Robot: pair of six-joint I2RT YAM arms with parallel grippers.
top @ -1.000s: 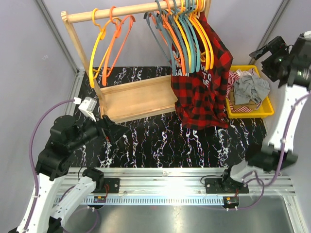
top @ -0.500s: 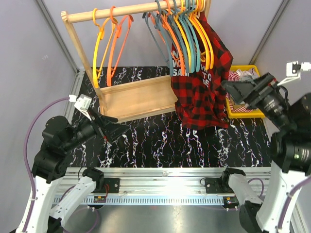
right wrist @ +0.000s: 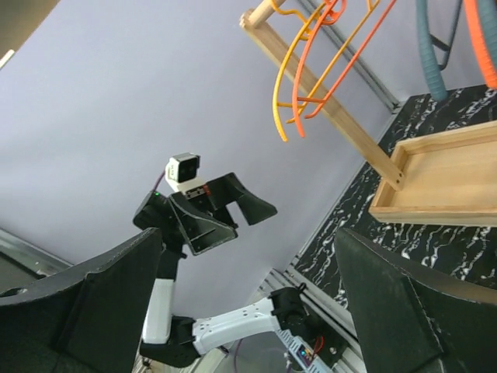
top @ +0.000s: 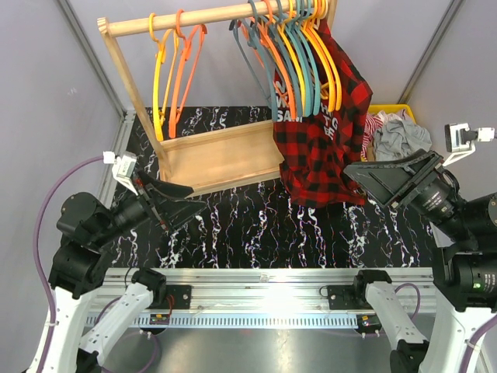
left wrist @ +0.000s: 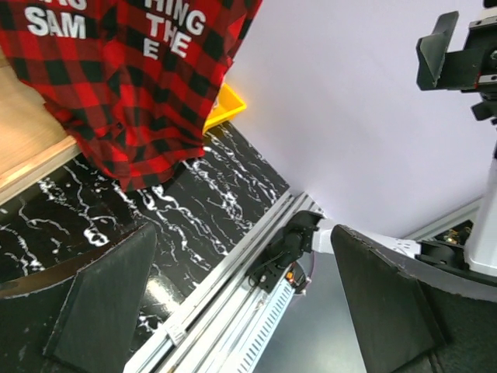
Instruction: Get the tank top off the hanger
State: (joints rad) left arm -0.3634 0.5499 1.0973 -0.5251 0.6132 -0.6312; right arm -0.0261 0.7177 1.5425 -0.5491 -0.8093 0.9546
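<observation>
Off its hanger, the tank top (top: 322, 140) lies in the yellow bin, toward the worktop's (top: 248, 225) far right corner. It is already let go. Your left claw (top: 177, 199) and right claw (top: 380, 180) are both spread wide and empty. You're at the end — the right claw has drawn back from the bin and nothing more needs gripping.

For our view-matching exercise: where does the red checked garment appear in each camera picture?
Top external: red checked garment hangs right of centre, upper half.
Left wrist: red checked garment fills the upper left.
Right wrist: not in view.
Shared landmark: wooden rack base, in all three.
</observation>
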